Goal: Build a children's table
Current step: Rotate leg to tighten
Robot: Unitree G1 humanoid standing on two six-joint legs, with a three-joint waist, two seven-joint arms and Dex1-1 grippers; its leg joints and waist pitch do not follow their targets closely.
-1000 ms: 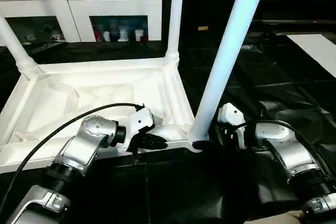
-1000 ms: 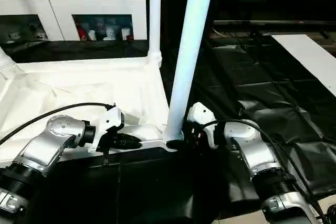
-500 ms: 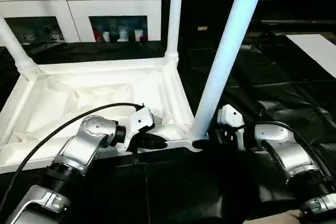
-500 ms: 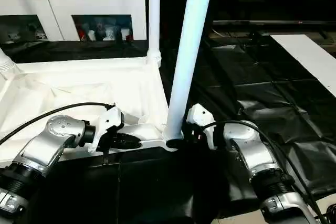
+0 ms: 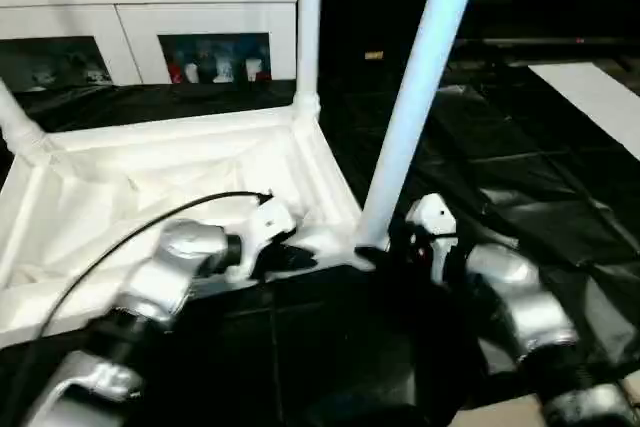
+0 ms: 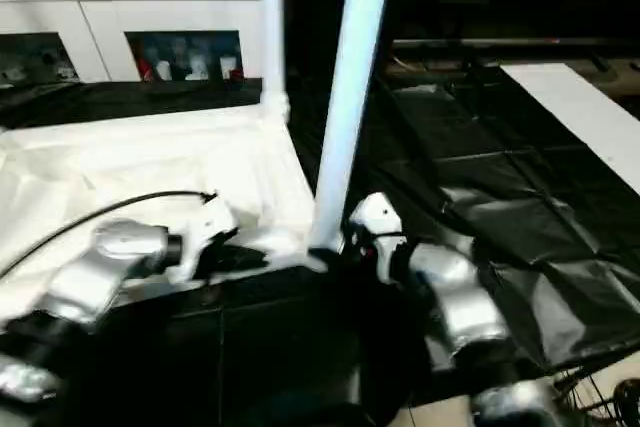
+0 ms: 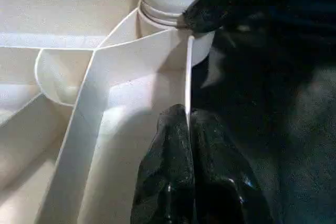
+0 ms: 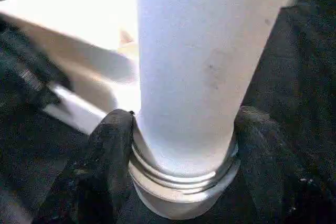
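Since a second ago the whole head view has swung and blurred, a camera shift; against the tabletop, the near leg and both grippers sit where they did, though the right gripper's fingers now hug the leg base more closely. The tabletop (image 5: 190, 182) lies upside down on the black floor covering (image 5: 520, 177), ribbed underside up, so the sockets face up to take legs. The white cabinet (image 5: 150, 17) stands well beyond its far edge. The near leg (image 5: 405, 127) rises from the tabletop's near right corner socket, leaning slightly; another leg (image 5: 308, 27) stands at the far right corner and a third (image 5: 20, 127) at the far left. The left gripper (image 7: 188, 129) is pinched shut on the thin near rim wall just beside the corner socket, probably to hold the tabletop steady while the leg is worked. The right gripper (image 8: 184, 145) straddles the leg's ringed base, one finger (image 8: 107, 156) touching it, the other close on the far side; whether it clamps hard I cannot tell, but it looks placed to twist or press the leg home. The head views give the layout and lean of the legs; both wrist views show the grooved collar (image 8: 184, 174) still standing above the socket, suggesting the leg is not fully seated; the left wrist view alone shows the rim passing between the fingers.
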